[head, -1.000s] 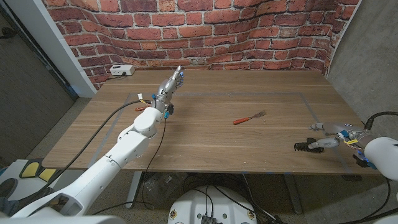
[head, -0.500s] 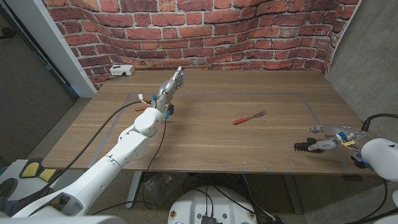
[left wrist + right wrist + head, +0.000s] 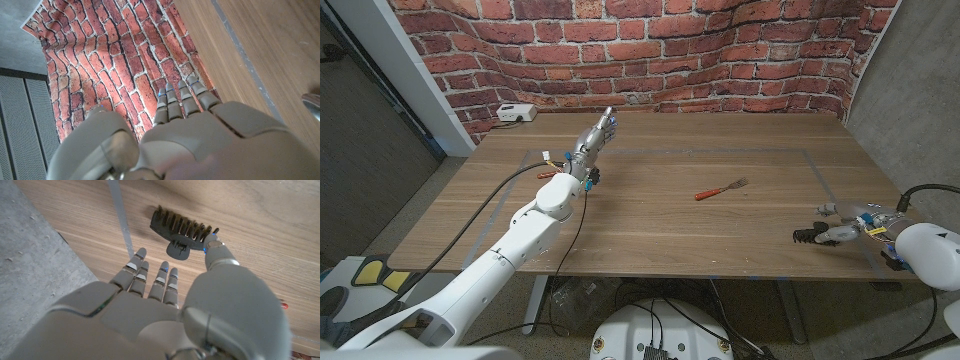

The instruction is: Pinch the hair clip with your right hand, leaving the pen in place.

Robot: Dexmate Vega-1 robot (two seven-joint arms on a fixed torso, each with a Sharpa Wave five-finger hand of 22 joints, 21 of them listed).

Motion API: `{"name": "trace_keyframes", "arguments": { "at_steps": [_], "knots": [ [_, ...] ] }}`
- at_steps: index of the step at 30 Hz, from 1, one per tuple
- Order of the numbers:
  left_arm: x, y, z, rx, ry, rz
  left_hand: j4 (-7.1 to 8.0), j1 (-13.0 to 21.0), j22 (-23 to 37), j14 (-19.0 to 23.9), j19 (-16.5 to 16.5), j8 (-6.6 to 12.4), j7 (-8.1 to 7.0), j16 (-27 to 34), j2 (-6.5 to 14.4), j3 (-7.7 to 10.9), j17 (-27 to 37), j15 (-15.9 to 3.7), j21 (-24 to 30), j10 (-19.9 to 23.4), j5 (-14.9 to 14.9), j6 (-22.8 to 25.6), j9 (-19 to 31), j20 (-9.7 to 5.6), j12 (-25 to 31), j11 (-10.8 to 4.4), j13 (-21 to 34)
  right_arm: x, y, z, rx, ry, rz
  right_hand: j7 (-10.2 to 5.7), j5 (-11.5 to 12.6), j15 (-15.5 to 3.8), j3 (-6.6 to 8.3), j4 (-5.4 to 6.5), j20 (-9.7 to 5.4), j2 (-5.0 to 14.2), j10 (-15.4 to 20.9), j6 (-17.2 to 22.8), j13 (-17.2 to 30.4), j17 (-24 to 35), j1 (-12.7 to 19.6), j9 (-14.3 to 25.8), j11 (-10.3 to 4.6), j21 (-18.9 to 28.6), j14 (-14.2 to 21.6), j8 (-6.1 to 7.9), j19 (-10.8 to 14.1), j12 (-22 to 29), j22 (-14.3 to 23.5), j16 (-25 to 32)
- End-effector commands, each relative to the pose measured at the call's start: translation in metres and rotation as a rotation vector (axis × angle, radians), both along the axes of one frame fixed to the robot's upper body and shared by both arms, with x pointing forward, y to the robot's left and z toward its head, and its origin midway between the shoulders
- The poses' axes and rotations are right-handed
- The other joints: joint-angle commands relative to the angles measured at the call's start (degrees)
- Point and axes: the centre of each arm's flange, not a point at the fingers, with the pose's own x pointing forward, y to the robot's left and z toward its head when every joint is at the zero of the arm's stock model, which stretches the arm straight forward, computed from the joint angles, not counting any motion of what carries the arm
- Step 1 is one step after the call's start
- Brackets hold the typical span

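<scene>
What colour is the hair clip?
Black hair clip; the right wrist view shows it best.

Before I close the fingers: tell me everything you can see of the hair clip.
The hair clip is a dark claw clip, plastic by its look, with a row of comb-like teeth along one edge and a rounded tab on the other. It lies on the wooden table near its right front corner, by a tape line. The right hand's thumb tip reaches one end of it; contact is unclear.
</scene>
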Motion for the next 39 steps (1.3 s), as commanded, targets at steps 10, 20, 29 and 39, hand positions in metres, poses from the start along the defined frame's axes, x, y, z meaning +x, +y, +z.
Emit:
{"name": "trace_keyframes", "arguments": {
  "at_steps": [10, 20, 29, 39],
  "knots": [
    [0.0043, -0.0041, -0.0022, -0.001, 0.013, -0.006, 0.24, 0.06, 0.11, -0.04, 0.21, -0.17, 0.07, 0.04, 0.19, -0.43, 0.25, -0.17, -0.31, 0.36, -0.35, 0.59, 0.27, 0.50, -0.32, 0.12, 0.15, 0.0069, -0.0044, -0.0048, -0.001, 0.000, -0.016, -0.84, 0.31, -0.51, 0.01, -0.05, -0.77, 0.48, 2.68, 2.31, 0.06, 0.00, 1.73, 0.08, -1.01, 0.95, 2.38, 1.05, 1.87, 0.69, 0.25, 0.51],
    [0.0054, -0.0057, -0.0018, 0.001, 0.017, -0.006, 0.25, 0.10, 0.11, -0.03, 0.20, -0.18, 0.09, 0.05, 0.24, -0.51, 0.25, -0.10, -0.33, 0.31, -0.40, 0.64, 0.28, 0.52, -0.36, 0.13, 0.15, 0.0091, -0.0077, -0.0087, -0.001, 0.002, -0.016, -1.95, 0.44, -1.15, 0.19, -0.07, -0.87, 0.84, 5.30, 4.69, 0.02, 0.06, 2.74, 0.05, -2.00, 1.41, 4.87, 1.79, 3.36, 1.26, 0.26, 0.85],
    [0.0059, -0.0070, -0.0012, 0.003, 0.018, -0.010, 0.26, 0.14, 0.12, -0.08, 0.21, -0.19, 0.05, 0.03, 0.30, -0.58, 0.26, -0.12, -0.34, 0.43, -0.45, 0.68, 0.28, 0.48, -0.34, 0.19, 0.15, 0.0111, -0.0076, -0.0095, -0.008, -0.002, -0.018, -2.22, 0.54, -1.54, 0.51, -0.32, -1.01, 1.06, 5.98, 5.17, 0.00, 0.03, 3.68, 0.03, -2.45, 1.57, 5.61, 1.86, 3.91, 1.31, 0.26, 0.80],
    [0.0059, -0.0069, -0.0022, 0.000, 0.020, -0.009, 0.27, 0.18, 0.12, -0.06, 0.20, -0.22, 0.07, 0.04, 0.35, -0.66, 0.26, -0.16, -0.35, 0.43, -0.49, 0.69, 0.28, 0.44, -0.37, 0.18, 0.16, 0.0110, -0.0084, -0.0112, -0.013, -0.020, -0.018, -2.81, 0.68, -2.40, 0.80, -0.37, -1.01, 1.15, 7.67, 6.97, -0.03, 0.05, 4.66, 0.00, -3.08, 1.87, 7.57, 2.37, 4.98, 1.60, 0.26, 0.97]
  ]
}}
